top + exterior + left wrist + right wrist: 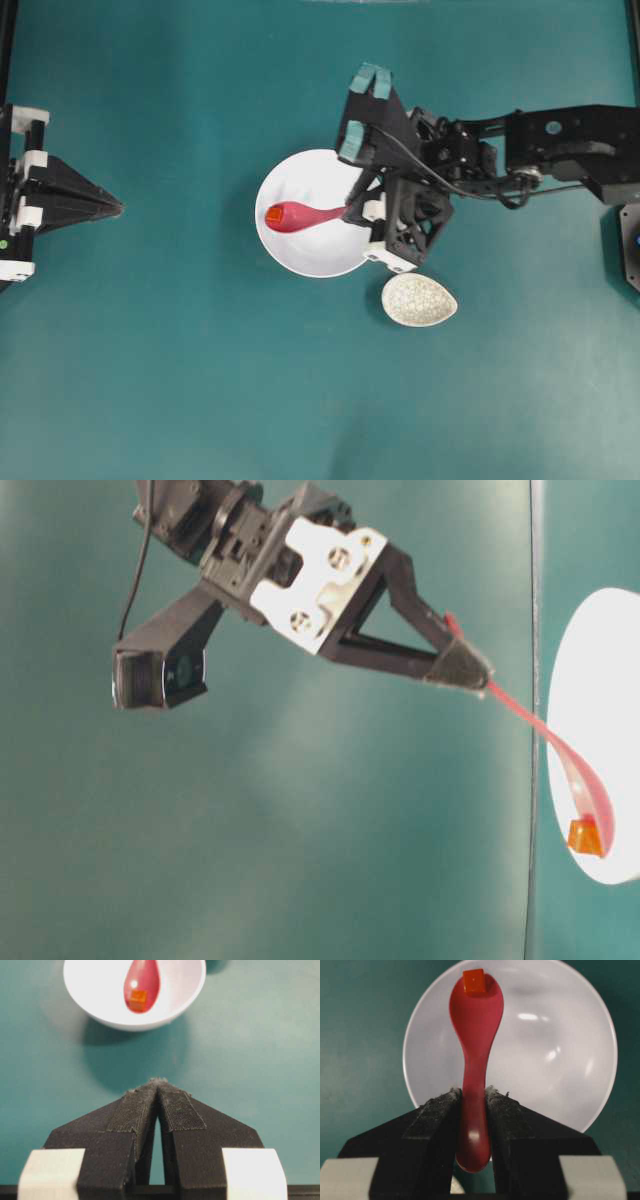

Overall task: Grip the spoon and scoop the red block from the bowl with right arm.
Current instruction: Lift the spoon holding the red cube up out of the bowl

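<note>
Over the bowl (300,250), R gripper (474,1097) clamps the spoon (305,216) handle, red block (274,213) seated in scoop at bowl's 9 o'clock: scoop step w/ lift-out pending, so nxt move needs level, slow raise.

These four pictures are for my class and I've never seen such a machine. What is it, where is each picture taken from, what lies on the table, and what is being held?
It is a robot with two black arms at a teal table. One picture looks straight down, one looks from table level, and one camera sits on each wrist. On the table are a white bowl and a small speckled dish. The right gripper is shut on the handle of a red spoon, held over the bowl, with a small red block in its scoop. The left gripper is shut, holds nothing and points at the bowl from a distance.
</note>
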Controlling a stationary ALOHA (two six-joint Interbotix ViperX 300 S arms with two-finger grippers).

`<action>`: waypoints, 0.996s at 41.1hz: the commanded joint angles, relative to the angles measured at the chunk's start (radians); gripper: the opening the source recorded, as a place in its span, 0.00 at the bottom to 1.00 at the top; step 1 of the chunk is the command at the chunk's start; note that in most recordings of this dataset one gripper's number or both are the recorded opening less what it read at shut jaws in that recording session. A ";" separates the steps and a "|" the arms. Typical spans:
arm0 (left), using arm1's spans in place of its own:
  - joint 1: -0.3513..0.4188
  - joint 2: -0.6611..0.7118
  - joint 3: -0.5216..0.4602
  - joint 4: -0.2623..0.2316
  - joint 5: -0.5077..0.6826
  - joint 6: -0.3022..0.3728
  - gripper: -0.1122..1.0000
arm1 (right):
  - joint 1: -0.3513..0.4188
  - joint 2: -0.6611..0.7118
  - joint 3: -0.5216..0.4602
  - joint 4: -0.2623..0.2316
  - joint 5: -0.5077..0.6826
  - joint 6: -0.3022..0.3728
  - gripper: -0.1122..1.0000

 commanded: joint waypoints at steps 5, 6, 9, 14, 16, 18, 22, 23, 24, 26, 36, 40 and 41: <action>0.002 0.003 -0.029 0.002 -0.008 -0.002 0.10 | 0.015 -0.064 0.049 0.003 -0.094 0.002 0.33; 0.002 0.003 -0.029 0.002 -0.008 -0.002 0.10 | 0.017 -0.071 0.058 0.003 -0.109 0.002 0.33; 0.002 0.003 -0.029 0.002 -0.008 -0.002 0.10 | 0.017 -0.086 0.084 0.003 -0.138 0.002 0.33; 0.002 0.003 -0.031 0.002 -0.009 -0.002 0.10 | 0.017 -0.112 0.124 0.003 -0.179 0.002 0.33; 0.002 0.003 -0.031 0.002 -0.008 -0.002 0.10 | 0.017 -0.123 0.140 0.002 -0.192 0.002 0.33; 0.002 0.003 -0.031 0.002 -0.008 -0.002 0.10 | 0.017 -0.132 0.150 0.002 -0.199 0.002 0.33; 0.002 0.003 -0.031 0.002 -0.008 -0.002 0.10 | 0.017 -0.153 0.181 0.002 -0.218 0.002 0.33; 0.002 0.003 -0.032 0.002 -0.008 -0.002 0.10 | 0.017 -0.160 0.190 0.003 -0.222 0.002 0.33; 0.002 0.003 -0.031 0.002 -0.008 -0.002 0.10 | 0.017 -0.164 0.195 0.002 -0.227 0.002 0.33; 0.002 0.003 -0.032 0.002 -0.008 -0.002 0.10 | 0.018 -0.175 0.207 0.003 -0.235 0.002 0.33; 0.002 0.003 -0.034 0.002 -0.003 -0.002 0.10 | 0.017 -0.241 0.265 0.000 -0.291 0.002 0.33; 0.002 0.000 -0.034 0.002 -0.003 -0.002 0.10 | 0.017 -0.267 0.287 0.000 -0.310 0.000 0.33; 0.002 -0.002 -0.034 0.000 -0.003 -0.002 0.10 | 0.017 -0.272 0.288 0.000 -0.311 0.000 0.33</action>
